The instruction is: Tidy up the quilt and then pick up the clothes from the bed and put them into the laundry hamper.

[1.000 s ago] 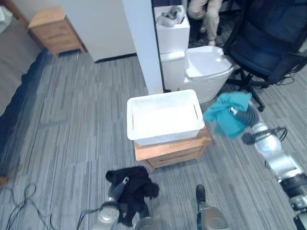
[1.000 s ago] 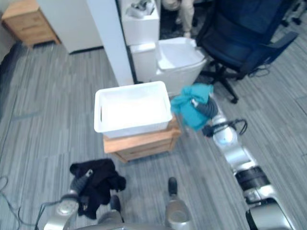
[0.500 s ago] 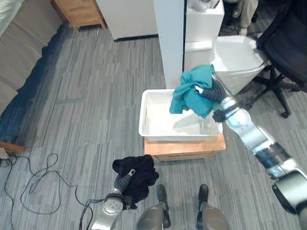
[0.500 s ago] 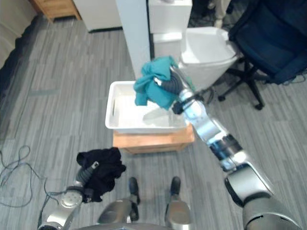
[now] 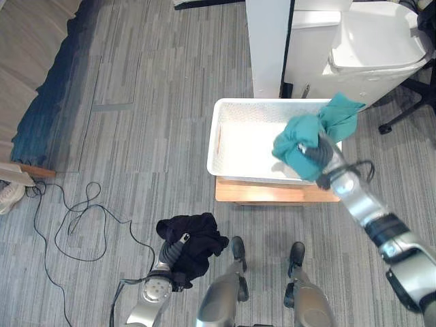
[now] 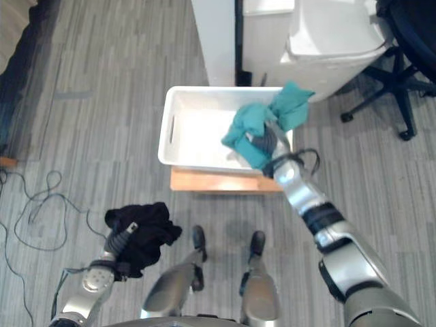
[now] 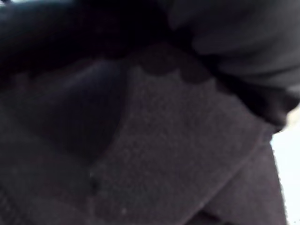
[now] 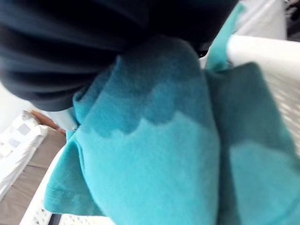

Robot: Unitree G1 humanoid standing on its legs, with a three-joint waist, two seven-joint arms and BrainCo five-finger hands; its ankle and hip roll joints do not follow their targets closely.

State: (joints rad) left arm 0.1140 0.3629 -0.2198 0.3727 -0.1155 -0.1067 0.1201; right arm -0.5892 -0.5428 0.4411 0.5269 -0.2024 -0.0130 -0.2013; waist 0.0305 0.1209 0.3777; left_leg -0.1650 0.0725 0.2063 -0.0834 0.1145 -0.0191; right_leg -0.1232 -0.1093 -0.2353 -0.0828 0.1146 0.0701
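holding teal garment (image 5: 304,141) over hamper (image 5: 235,139) at 3 o'clock rim; r hand (image 5: 315,154) grasps it, l hand (image 5: 176,250) grasps black clothes (image 5: 197,240). shift toward centre before letting go.

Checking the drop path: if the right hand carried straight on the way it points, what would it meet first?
Probably the white hamper: the right hand, wrapped in the teal garment, points across its open basin, so the inner floor or far wall comes first. Depth is unclear.
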